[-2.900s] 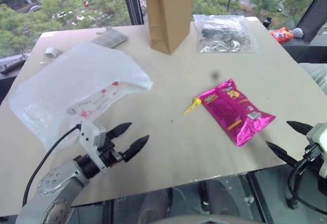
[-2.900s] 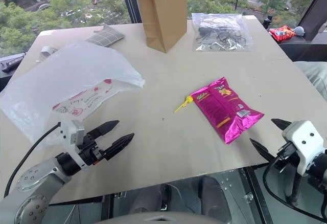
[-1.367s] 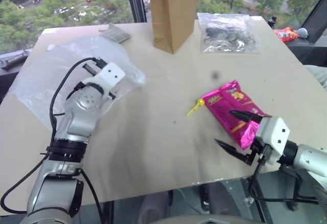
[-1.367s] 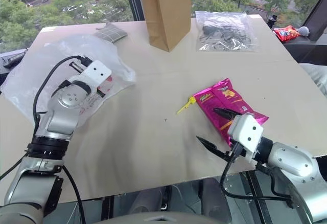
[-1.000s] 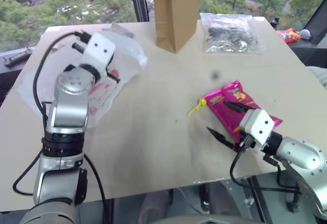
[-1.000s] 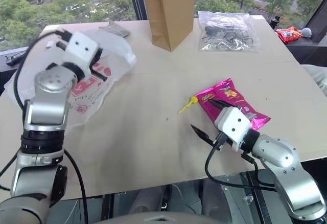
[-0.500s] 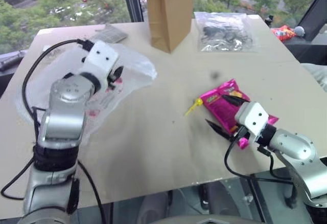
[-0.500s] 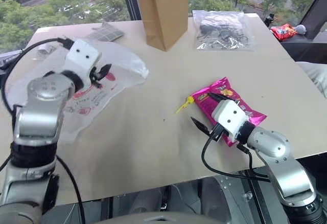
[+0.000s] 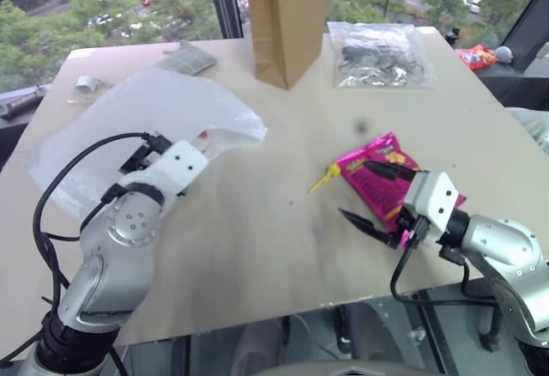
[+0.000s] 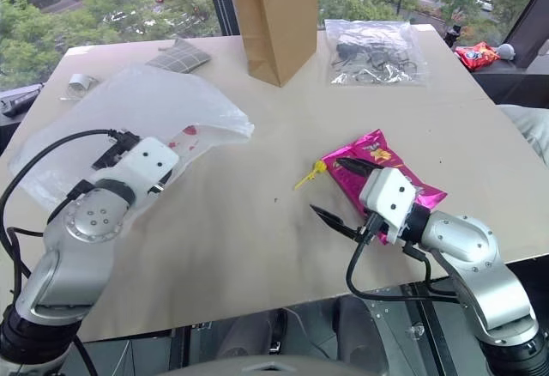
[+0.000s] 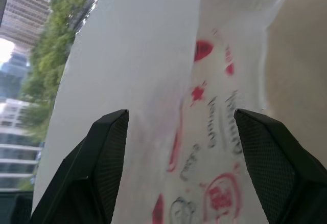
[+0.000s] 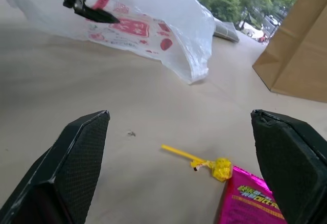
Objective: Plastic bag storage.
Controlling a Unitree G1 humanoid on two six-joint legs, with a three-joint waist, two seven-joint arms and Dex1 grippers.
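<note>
Plastic bag (image 11: 153,81) under left pincer (image 11: 179,157), unheld

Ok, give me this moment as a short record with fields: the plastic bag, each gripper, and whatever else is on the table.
plastic bag: lies crumpled on the table's left side, red print up
left gripper: open, fingers either side of the bag's printed part
right gripper: open, over the pink snack packet, holding nothing
other items: brown paper bag standing at the far edge; clear pouch beside it; yellow lollipop next to the packet
</note>
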